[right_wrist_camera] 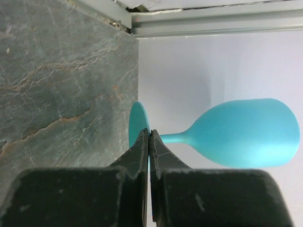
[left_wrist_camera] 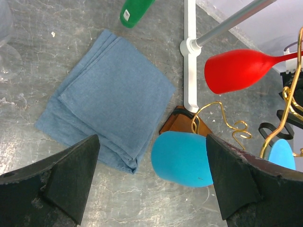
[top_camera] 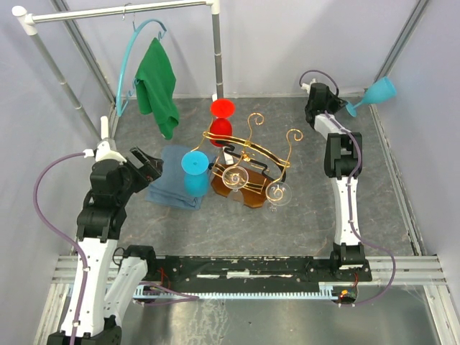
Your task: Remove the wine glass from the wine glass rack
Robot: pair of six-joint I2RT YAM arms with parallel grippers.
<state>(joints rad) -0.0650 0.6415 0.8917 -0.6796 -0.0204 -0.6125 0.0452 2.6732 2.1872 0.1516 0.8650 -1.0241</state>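
The wine glass rack (top_camera: 248, 152), gold wire with scroll ends on a brown wooden base (top_camera: 241, 192), stands mid-table. A red glass (top_camera: 221, 118), a blue glass (top_camera: 195, 172) and two clear glasses (top_camera: 235, 176) hang on it. My right gripper (top_camera: 346, 109) is at the far right, away from the rack, shut on the foot of a teal wine glass (top_camera: 379, 92). The right wrist view shows its jaws (right_wrist_camera: 149, 135) pinching the disc foot, with the bowl (right_wrist_camera: 246, 132) lying sideways. My left gripper (left_wrist_camera: 151, 142) is open and empty, just left of the hanging blue glass (left_wrist_camera: 182, 158).
A folded blue cloth (top_camera: 172, 185) lies left of the rack and also shows in the left wrist view (left_wrist_camera: 109, 94). A white-and-grey clothes rail (top_camera: 115, 13) at the back left carries a green cloth (top_camera: 158, 83). Grey walls close in the table on the right and at the back.
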